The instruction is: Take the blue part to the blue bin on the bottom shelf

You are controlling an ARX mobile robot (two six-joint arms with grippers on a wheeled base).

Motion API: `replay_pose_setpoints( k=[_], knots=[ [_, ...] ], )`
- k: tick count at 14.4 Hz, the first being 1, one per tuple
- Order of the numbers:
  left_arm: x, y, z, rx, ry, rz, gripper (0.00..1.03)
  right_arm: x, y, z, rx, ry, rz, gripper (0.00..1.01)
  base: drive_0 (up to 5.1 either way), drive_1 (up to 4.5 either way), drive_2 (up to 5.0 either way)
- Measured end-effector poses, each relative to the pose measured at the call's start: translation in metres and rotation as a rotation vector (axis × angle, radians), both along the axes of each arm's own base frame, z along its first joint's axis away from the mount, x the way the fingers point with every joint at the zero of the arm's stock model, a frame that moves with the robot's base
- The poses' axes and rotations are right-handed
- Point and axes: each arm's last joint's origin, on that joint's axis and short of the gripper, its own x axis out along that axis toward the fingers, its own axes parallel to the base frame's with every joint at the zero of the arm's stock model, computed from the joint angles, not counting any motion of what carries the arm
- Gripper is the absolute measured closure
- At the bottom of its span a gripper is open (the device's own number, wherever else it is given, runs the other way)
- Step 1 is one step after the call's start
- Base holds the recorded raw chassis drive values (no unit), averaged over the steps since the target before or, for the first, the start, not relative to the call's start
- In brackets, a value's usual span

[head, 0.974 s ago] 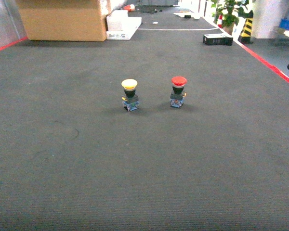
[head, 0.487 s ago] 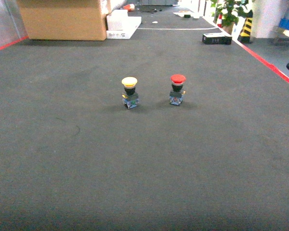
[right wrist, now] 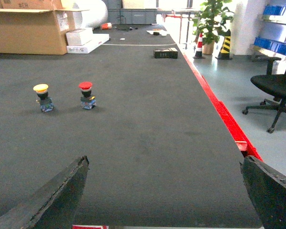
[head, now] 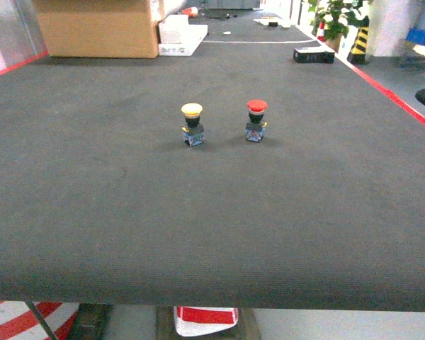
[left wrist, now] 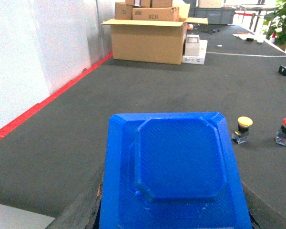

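A blue part (left wrist: 174, 167), smooth blue plastic with a raised eight-sided face, fills the lower middle of the left wrist view. My left gripper (left wrist: 174, 193) is shut on it, with a dark finger (left wrist: 83, 210) showing at each side of it. My right gripper (right wrist: 164, 162) stands open with nothing between its fingers (right wrist: 62, 191), hovering over the near edge of the black table (right wrist: 148, 143). Neither gripper shows in the head view. Blue bins on shelves show in the background at the upper right of the right wrist view.
A yellow-capped button (head: 192, 124) and a red-capped button (head: 256, 120) stand side by side on the black table (head: 212, 234). Its front edge runs across the bottom of the head view. A cardboard box (head: 95, 28) sits at the far left. An office chair (right wrist: 276, 90) stands to the right.
The head view has pulled back from the table. The two buttons look smaller and higher in the frame. The table's front edge and the floor below it have come into view.
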Motion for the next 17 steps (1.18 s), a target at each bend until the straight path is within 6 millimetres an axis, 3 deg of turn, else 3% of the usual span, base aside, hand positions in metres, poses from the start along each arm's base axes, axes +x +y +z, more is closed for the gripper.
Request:
replay_pose_setpoints(
  k=[17],
  knots=[
    [0.0007, -0.0001, -0.0004, 0.000, 0.004, 0.002, 0.60, 0.0000, 0.0000, 0.0001, 0.000, -0.002, 0.001, 0.03, -1.6, -1.60, -1.6]
  ],
)
